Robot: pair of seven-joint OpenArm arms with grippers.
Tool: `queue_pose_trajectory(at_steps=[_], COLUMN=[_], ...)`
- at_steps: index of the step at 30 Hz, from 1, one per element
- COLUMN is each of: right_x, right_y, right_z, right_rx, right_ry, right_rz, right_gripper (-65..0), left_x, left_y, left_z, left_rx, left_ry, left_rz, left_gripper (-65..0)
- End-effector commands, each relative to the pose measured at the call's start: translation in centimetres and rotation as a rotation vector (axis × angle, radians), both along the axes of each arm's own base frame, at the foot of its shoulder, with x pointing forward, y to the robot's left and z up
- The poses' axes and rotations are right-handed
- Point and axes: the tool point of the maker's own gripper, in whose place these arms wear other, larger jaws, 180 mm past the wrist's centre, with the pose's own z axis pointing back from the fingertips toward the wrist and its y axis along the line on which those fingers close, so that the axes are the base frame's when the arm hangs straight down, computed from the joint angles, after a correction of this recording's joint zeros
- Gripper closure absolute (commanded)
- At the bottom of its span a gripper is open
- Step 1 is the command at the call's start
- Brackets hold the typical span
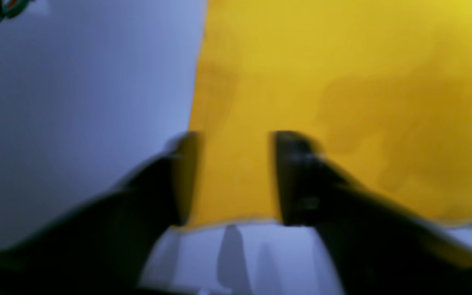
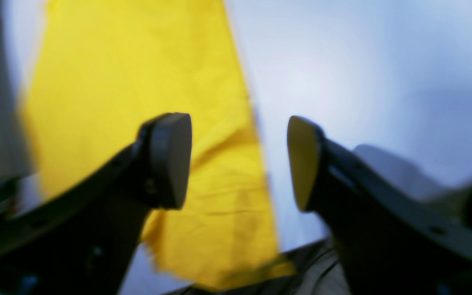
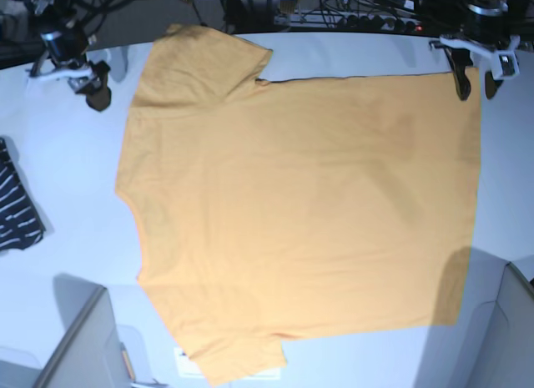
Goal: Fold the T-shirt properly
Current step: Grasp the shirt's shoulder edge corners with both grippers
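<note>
Two grippers of mine hang over the white worktop [image 3: 75,196], one at each far corner. At the base view's left edge lies a dark striped garment [image 3: 17,206]. Just above it my right gripper [image 3: 93,86] stands with jaws apart and nothing between them, beside the sleeve end of the T-shirt [image 3: 300,213]. That orange-yellow T-shirt lies spread flat across the middle of the worktop, sleeves toward the left, hem toward the right. Over the hem's far corner my left gripper [image 3: 474,78] is parted too, its fingers [image 1: 297,176] straddling the cloth edge, clamping nothing.
</note>
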Motion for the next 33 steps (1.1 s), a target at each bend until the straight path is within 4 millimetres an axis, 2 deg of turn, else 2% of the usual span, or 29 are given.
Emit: queue_pose_trajectory(at_steps=[1, 3, 5, 7, 9, 11, 14, 21, 24, 28, 33], right_x=[0.5, 0.6, 0.4, 0.3, 0.3, -0.1, -0.8, -1.9, -2.7, -3.7, -4.5], right_y=[-0.4, -0.7, -1.2, -1.4, -0.9, -1.2, -1.2, 2.0, 4.4, 5.3, 7.1], right_z=[0.6, 0.2, -0.3, -0.4, -1.0, -2.4, -4.3, -6.7, -7.4, -8.3, -9.1], right_rx=[0.012, 0.038, 0.060, 0.055, 0.061, 0.044, 0.043, 0.115, 0.146, 0.144, 0.167], right_ry=[-0.022, 0.010, 0.041, 0.061, 0.082, 0.139, 0.211, 0.285, 0.311, 0.319, 0.339], right_rz=[0.009, 0.028, 0.030, 0.056, 0.095, 0.119, 0.146, 0.237, 0.293, 0.297, 0.336], right_gripper=[-38.7, -39.8, -39.6, -39.6, -39.6, -39.6, -39.6, -39.5, -35.3, -30.6, -30.0], left_x=[0.1, 0.3, 0.5, 1.0, 0.1, -0.2, -1.1, -2.8, -3.2, -3.4, -4.5], left_y=[0.3, 1.1, 0.9, 0.9, 1.5, 1.5, 1.9, 3.7, 4.6, 4.6, 5.5], left_z=[0.5, 0.5, 0.4, 1.1, 1.1, 1.4, 0.9, 1.1, 1.3, 1.1, -1.2], left_rx=[-0.037, -0.123, -0.198, -0.205, -0.232, -0.255, -0.275, -0.261, -0.244, -0.250, -0.305], left_ry=[0.005, 0.029, 0.049, 0.036, 0.013, -0.024, 0.018, 0.088, 0.103, 0.110, 0.138], left_rz=[0.005, 0.043, 0.041, 0.005, 0.044, 0.058, 0.073, 0.111, 0.127, 0.131, 0.192], left_gripper=[-42.3, -51.8, -55.8, -52.8, -47.2, -41.5, -38.0, -49.7, -49.5, -49.5, -49.5])
